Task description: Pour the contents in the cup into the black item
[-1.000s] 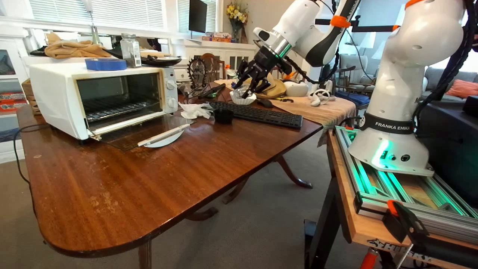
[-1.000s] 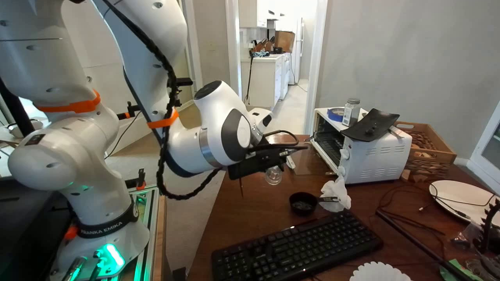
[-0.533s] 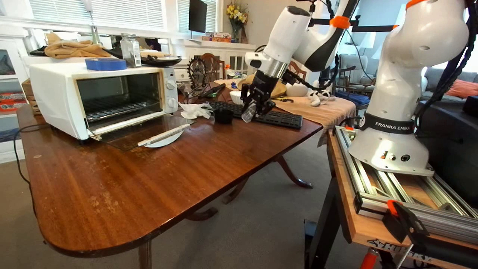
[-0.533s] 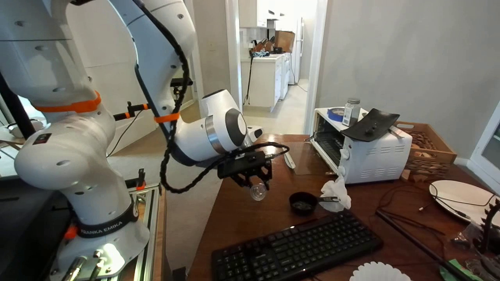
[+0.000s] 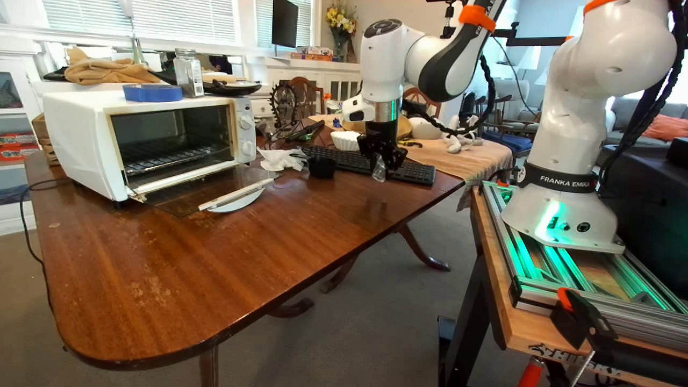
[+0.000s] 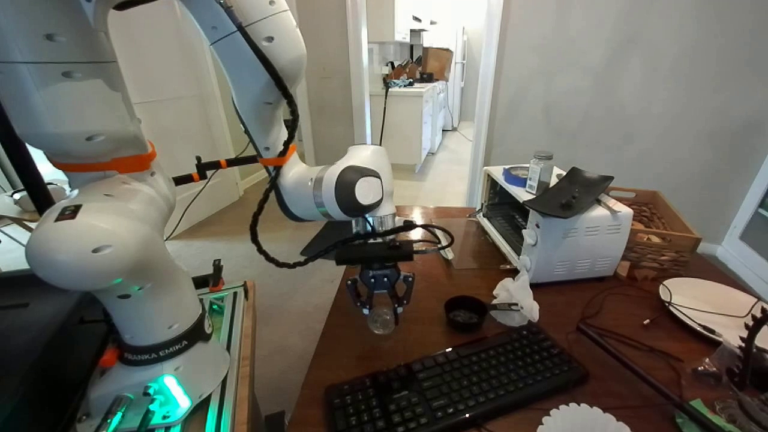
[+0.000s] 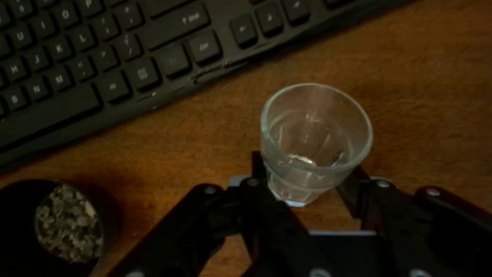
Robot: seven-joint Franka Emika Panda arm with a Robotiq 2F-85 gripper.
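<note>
My gripper (image 7: 305, 173): jaws partway apart, one finger against each side of the glass.
In my grip: the clear glass cup (image 7: 313, 142), held nearer its narrow base than its rim.
Cup's place: over the table (image 5: 215, 269), near the keyboard (image 6: 456, 378).
Black bowl (image 5: 321, 170): I see it standing on the table, apart from the cup, grainy bits (image 7: 71, 227) inside.

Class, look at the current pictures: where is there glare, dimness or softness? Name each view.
Wrist view: dim overall, keyboard lettering slightly soft, a bright glint inside the glass cup; in an exterior view, window blinds nearly white; in an exterior view, glare along the far edge of the table.
</note>
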